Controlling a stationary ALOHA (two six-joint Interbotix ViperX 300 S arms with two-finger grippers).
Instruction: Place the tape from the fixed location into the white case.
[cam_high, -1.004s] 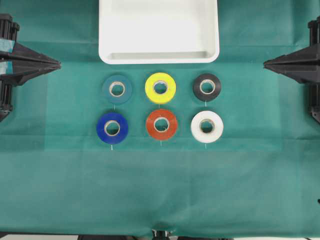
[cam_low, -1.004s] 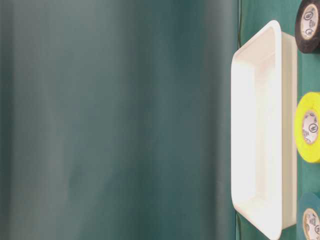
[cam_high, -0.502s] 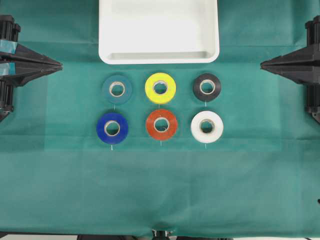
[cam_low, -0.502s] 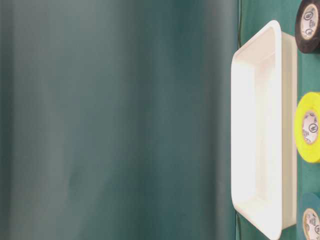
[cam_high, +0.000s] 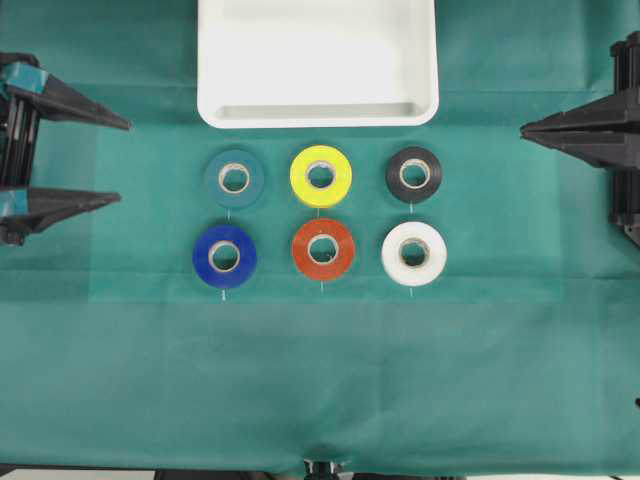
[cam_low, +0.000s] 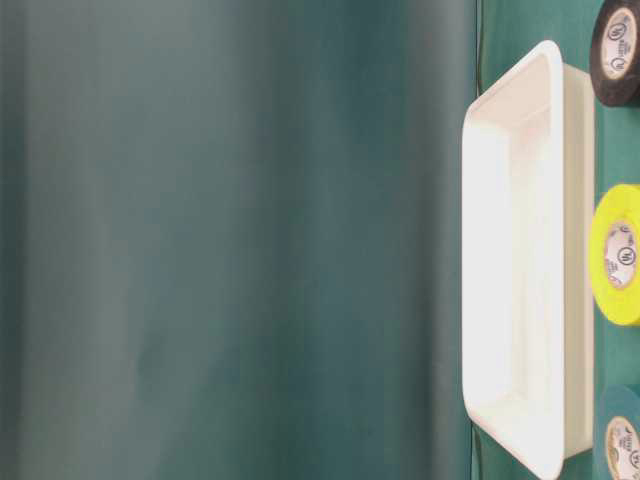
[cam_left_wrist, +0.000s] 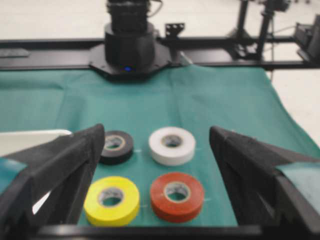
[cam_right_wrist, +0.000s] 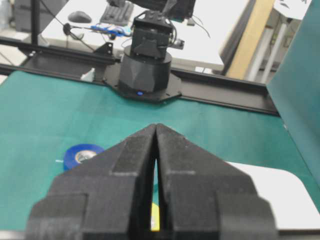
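Observation:
The teal tape lies flat on the green cloth, first in the back row of rolls, its edge also showing in the table-level view. Just behind that row stands the white case, with nothing in it. My left gripper hangs open at the left edge, well left of the tape, fingers spread wide and pointing at the rolls. The tape is out of sight in the left wrist view. My right gripper is shut and empty at the right edge.
Beside the tape lie a yellow roll and a black roll. The front row holds a royal-blue roll, a red roll and a white roll. Green cloth covers the table.
My left gripper has gone from shut to wide open while staying in place. The right gripper and all the rolls have stayed put.

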